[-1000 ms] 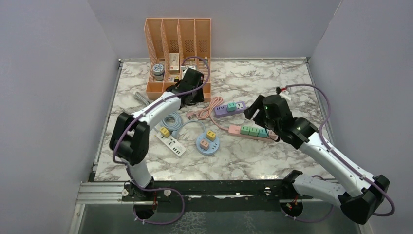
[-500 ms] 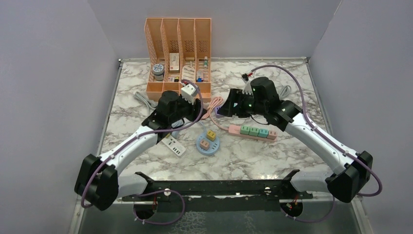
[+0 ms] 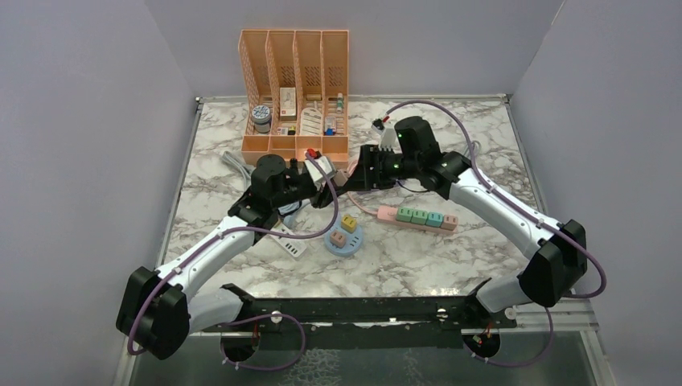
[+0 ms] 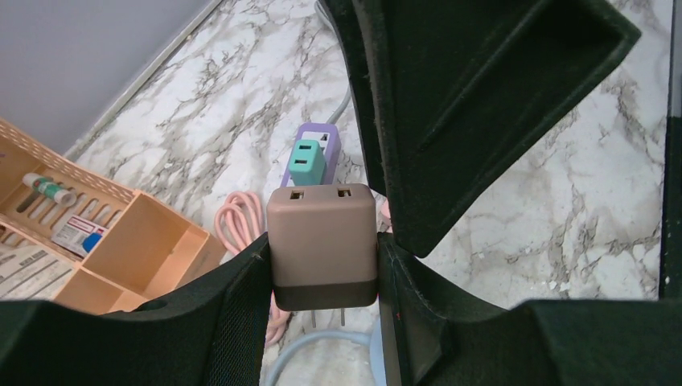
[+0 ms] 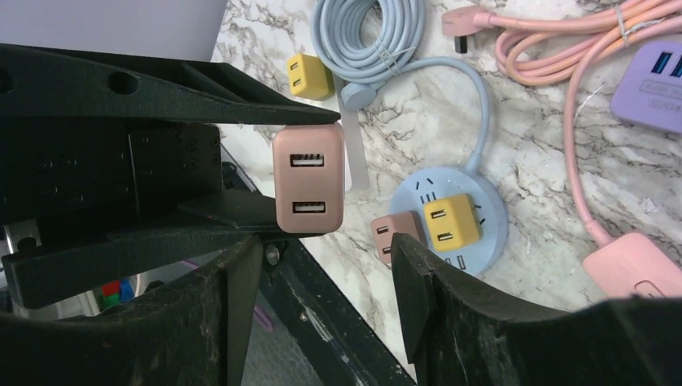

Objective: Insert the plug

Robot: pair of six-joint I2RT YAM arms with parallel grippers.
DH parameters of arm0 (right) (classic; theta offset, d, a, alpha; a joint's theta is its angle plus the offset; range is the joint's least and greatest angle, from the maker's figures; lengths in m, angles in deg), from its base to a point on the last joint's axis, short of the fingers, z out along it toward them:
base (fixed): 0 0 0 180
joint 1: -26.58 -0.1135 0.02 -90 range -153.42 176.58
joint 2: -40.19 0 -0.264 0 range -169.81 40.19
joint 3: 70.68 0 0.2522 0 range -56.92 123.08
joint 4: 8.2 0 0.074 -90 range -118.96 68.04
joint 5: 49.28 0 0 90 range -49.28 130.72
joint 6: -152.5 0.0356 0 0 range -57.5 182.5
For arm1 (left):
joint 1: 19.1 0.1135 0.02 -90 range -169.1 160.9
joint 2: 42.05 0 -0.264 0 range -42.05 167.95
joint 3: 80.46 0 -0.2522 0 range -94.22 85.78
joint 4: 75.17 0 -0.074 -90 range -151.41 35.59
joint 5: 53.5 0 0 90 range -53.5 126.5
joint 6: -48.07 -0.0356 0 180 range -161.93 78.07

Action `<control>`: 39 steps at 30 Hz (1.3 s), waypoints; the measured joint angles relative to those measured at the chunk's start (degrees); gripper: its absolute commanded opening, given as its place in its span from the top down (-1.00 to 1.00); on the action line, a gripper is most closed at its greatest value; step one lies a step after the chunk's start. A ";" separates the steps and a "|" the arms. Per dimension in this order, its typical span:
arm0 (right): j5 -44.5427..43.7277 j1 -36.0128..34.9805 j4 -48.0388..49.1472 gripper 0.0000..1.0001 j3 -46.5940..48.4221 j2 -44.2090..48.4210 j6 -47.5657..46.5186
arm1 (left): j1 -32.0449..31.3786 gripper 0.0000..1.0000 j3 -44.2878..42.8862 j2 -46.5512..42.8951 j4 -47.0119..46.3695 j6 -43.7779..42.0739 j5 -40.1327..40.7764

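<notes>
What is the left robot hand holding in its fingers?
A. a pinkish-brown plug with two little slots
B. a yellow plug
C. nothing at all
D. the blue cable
A: the left wrist view shows the pinkish-brown plug squeezed between the two black fingers of the left gripper.

L fingers (image 4: 209, 322) w/ plug (image 4: 322, 241) sit right ahead of rt fingers (image 5: 450, 314); organizer (image 3: 294, 48) near behind, round strip (image 5: 487, 211) + cables (image 5: 354, 56) underneath.
</notes>
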State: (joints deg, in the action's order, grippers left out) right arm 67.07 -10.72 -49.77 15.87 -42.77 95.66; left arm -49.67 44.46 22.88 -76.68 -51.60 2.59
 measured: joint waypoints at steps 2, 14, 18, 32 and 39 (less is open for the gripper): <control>0.66 0.13 0.04 -0.06 -0.07 -0.48 0.09 | 0.09 0.32 0.00 0.00 0.37 -1.73 -0.59; 3.34 0.17 5.86 -0.25 -3.50 -1.11 4.15 | -0.20 0.33 1.07 -1.01 3.13 -9.01 -3.23; 3.34 0.17 9.05 -0.11 -4.52 -1.40 5.03 | -0.72 0.33 1.07 -1.51 2.82 -8.96 -4.52; 2.32 -1.01 10.86 0.99 -4.83 -2.91 3.85 | -1.05 -0.48 0.90 -1.79 3.98 -5.38 -1.01; -3.58 -2.86 11.15 0.98 -4.00 -4.70 0.76 | -1.55 -0.99 1.79 -8.41 9.18 5.73 21.40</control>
State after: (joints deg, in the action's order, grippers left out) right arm 63.48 -13.58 -38.63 11.87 -47.47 96.43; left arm -51.22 46.25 14.46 -67.50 -45.88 23.98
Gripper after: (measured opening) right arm 0.293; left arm 0.991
